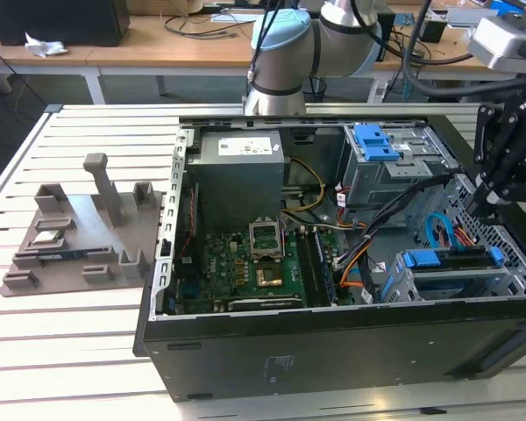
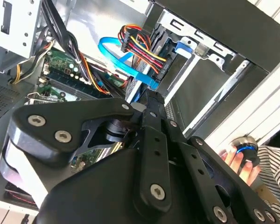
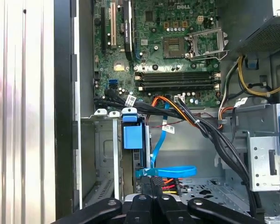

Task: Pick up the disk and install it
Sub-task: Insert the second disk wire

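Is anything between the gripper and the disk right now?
Yes. In the first wrist view a blue data cable crosses just ahead of the gripper, between it and the disk standing in its cage.

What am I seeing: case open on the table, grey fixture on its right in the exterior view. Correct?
Not quite. The grey fixture lies to the exterior view's left of the case, not its right; the exterior view shows it. The rest holds: the case is open and on the table.
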You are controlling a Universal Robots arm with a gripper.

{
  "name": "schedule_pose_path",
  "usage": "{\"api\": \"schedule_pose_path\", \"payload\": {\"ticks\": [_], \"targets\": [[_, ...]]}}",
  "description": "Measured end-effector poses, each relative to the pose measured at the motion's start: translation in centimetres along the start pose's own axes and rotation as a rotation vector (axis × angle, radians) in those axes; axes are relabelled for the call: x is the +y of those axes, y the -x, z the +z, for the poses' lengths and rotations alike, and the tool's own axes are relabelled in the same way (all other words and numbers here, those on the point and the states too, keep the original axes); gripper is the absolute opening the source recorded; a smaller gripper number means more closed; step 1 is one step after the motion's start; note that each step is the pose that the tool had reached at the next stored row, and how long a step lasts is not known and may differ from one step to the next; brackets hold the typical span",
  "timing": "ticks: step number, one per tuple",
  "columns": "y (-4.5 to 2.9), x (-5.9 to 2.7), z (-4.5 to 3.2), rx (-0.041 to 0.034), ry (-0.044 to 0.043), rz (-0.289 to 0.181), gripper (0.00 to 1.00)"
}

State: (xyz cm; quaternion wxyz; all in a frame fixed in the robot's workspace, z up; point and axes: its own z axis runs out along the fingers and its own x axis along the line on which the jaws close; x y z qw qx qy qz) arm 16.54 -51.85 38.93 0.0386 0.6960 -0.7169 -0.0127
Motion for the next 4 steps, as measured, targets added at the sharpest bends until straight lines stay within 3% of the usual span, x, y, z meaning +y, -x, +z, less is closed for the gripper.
{"api": "schedule_pose_path", "payload": {"ticks": [4], "targets": [[0.0, 0.0, -0.02, -0.0001, 0.0, 0.0, 0.1]]}}
